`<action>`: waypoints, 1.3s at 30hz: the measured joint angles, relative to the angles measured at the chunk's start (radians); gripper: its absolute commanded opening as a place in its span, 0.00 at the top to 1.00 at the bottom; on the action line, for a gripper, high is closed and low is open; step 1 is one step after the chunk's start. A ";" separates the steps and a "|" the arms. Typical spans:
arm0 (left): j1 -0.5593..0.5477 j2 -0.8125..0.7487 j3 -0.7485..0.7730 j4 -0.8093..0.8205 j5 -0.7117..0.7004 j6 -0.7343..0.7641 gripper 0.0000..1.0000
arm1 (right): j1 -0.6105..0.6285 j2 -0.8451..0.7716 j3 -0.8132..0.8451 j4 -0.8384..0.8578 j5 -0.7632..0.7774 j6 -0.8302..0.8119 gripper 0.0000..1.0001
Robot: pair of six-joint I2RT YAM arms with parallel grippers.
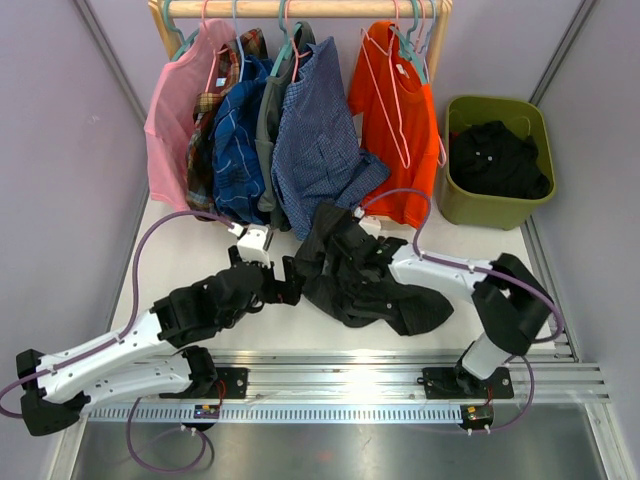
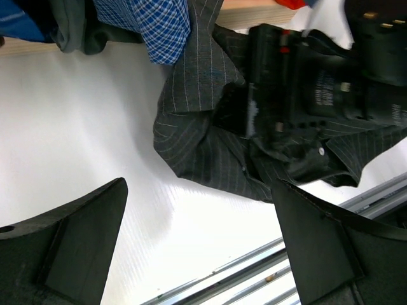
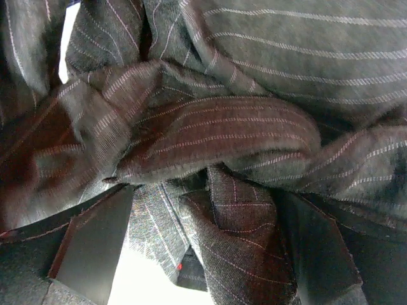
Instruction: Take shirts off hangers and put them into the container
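A black pinstriped shirt [image 1: 375, 285] lies crumpled on the white table [image 1: 180, 260], off its hanger. My left gripper [image 1: 288, 283] stands open at the shirt's left edge; in the left wrist view its jaws [image 2: 198, 184] span bare table just short of the cloth [image 2: 197, 127]. My right gripper [image 1: 340, 250] is pushed into the shirt from above, open, with pinstriped folds [image 3: 241, 241] between its fingers [image 3: 95, 248]. Pink [image 1: 175, 110], blue plaid [image 1: 238, 140], blue checked [image 1: 315, 140] and orange [image 1: 395, 130] shirts hang on hangers [image 1: 385, 90]. The olive container [image 1: 462, 195] holds a dark shirt [image 1: 495, 160].
The wooden rack rod [image 1: 300, 8] runs across the back above the table. A metal rail [image 1: 400, 365] runs along the table's near edge, by the arm bases. Grey walls close in on both sides.
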 measured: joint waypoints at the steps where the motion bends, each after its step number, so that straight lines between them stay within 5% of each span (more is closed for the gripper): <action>1: 0.000 -0.006 -0.007 0.002 0.002 -0.007 0.01 | 0.000 0.029 0.019 0.000 -0.001 -0.008 0.00; 10: 0.000 -0.039 -0.022 0.001 0.006 -0.028 0.01 | 0.004 0.266 0.198 -0.041 0.040 -0.048 0.03; 13: 0.000 -0.044 -0.023 0.001 0.006 -0.028 0.01 | 0.008 0.286 0.214 -0.053 0.075 -0.055 0.36; 14: 0.000 -0.044 -0.024 0.001 0.006 -0.028 0.01 | 0.009 0.287 0.211 -0.055 0.084 -0.053 0.65; 17: 0.000 -0.043 -0.025 0.000 0.006 -0.028 0.01 | 0.007 0.274 0.174 -0.048 0.135 -0.037 0.99; 26: 0.000 -0.040 -0.025 0.000 0.007 -0.028 0.01 | 0.008 0.159 0.041 -0.049 0.206 0.090 1.00; 32: 0.000 -0.019 -0.024 0.001 0.017 -0.027 0.01 | 0.007 -0.061 -0.066 -0.332 0.331 0.219 1.00; 39: 0.000 0.051 0.014 0.001 0.043 -0.024 0.01 | -0.026 -0.317 0.022 -0.641 0.549 0.343 1.00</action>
